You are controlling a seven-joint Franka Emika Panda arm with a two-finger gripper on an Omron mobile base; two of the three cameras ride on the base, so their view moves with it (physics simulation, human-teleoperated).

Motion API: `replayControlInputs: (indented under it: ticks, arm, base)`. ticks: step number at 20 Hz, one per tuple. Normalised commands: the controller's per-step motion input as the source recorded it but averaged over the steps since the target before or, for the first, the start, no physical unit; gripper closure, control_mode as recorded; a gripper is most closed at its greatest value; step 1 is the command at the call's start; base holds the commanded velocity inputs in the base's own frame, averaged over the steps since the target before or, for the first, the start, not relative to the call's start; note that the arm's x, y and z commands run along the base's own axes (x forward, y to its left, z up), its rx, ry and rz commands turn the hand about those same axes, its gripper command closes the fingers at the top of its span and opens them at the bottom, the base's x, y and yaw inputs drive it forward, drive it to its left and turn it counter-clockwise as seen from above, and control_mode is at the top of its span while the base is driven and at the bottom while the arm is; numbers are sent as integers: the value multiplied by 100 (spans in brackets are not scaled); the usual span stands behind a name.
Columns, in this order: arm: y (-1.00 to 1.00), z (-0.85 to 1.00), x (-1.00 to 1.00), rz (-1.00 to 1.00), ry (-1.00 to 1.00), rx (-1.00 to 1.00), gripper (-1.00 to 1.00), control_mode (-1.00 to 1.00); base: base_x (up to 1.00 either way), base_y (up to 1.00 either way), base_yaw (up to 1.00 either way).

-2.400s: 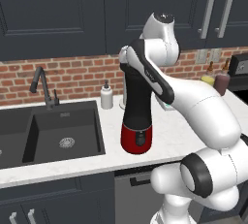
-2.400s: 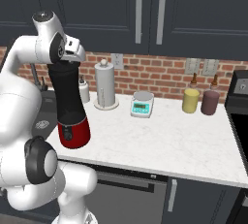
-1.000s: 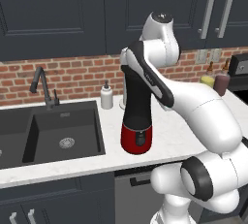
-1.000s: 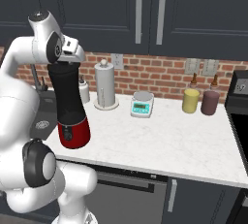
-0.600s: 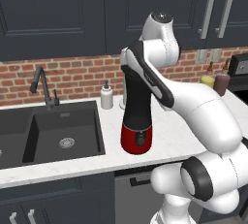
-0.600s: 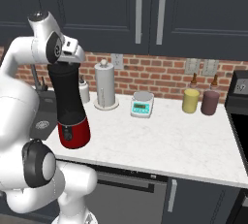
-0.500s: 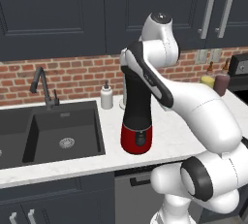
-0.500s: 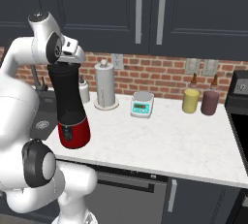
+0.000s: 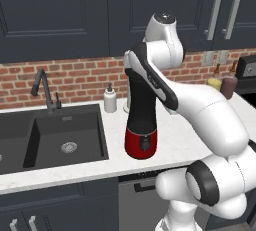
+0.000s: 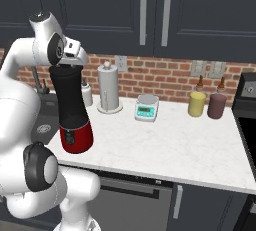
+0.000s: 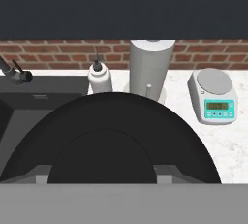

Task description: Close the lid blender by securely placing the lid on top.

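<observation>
- Seating the lid on the blender: in the hand view a round black disc spreads directly under the pincer; judged to be the lid resting on or just above the jar mouth.
- Progress, as a judgement: lid carried to the jar and roughly centred, so the bulk of the task looks done. Left: confirm it sits flush all round, let go, lift away.
- Cannot tell from the base views whether lid and jar rim are touching or a thin gap remains; the hand covers the jar top in both.
- Pincer: sits at the very top of the jar, pointing down. Jaws drawn together as far as they go here, apparently clamped on the lid; the fingertips themselves are hidden at the bottom of the hand view, so the exact contact point is not visible.
- Blender: directly below the pincer, upright on the counter, red base down.
- Beyond the pincer, toward the brick wall: soap bottle, paper-towel roll, and off to one side the scale. All well apart from the jar.
- Sink lies beside the blender, clear of the work.
</observation>
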Motion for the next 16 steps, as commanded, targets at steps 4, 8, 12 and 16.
replayControlInputs:
  ticks: [4,8,12,16]
  arm:
    - [0,-54,0,0,0,0,100,-100]
    - [0,-63,0,0,0,0,100,-100]
    - [0,-71,0,0,0,0,100,-100]
    - [0,-74,0,0,-3,0,100,-100]
  base:
    - [0,0,0]
    - [0,0,0]
    - [0,0,0]
    - [0,0,0]
